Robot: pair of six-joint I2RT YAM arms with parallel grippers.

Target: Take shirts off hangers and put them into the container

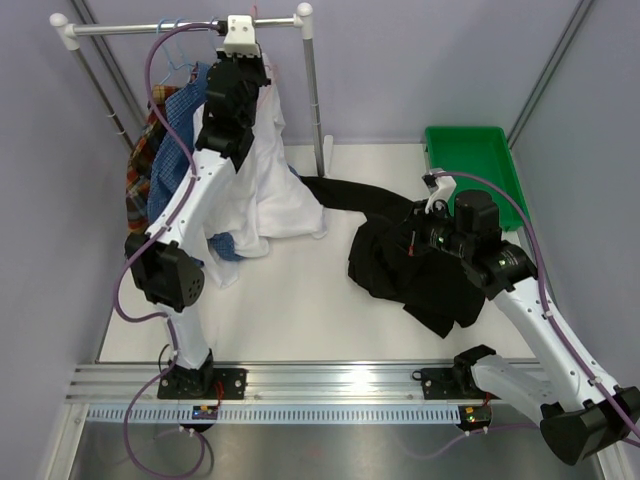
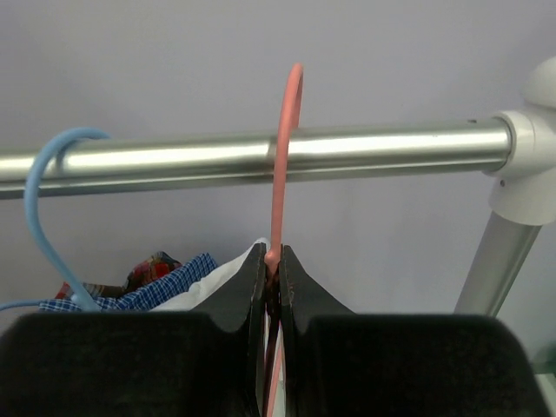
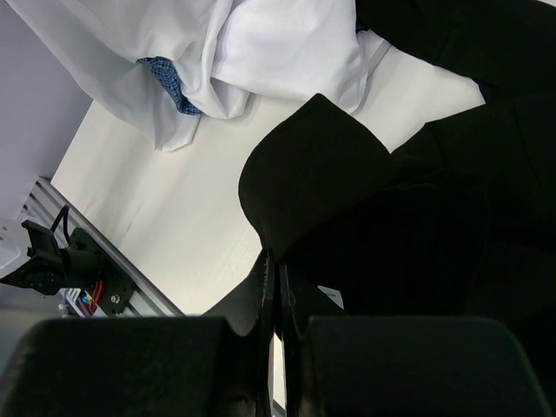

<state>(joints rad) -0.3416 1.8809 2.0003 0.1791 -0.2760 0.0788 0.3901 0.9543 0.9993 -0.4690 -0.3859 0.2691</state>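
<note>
My left gripper (image 1: 243, 58) is raised to the rail and is shut on the neck of a pink hanger (image 2: 282, 174), whose hook lies over the rail (image 2: 365, 149). The white shirt (image 1: 268, 190) hangs below it. A light blue hanger (image 2: 42, 204) hooks the rail further left, above the blue checked shirt (image 1: 178, 150) and the red-brown plaid shirt (image 1: 138, 175). The black shirt (image 1: 420, 270) lies crumpled on the table. My right gripper (image 3: 278, 265) is shut on a fold of it. The green container (image 1: 478, 165) stands at the back right with nothing in it.
The rail's white-and-grey upright post (image 1: 313, 95) stands between the hanging shirts and the container. A black sleeve (image 1: 345, 195) trails toward the post's foot. An aluminium mounting rail (image 1: 330, 385) runs along the near table edge.
</note>
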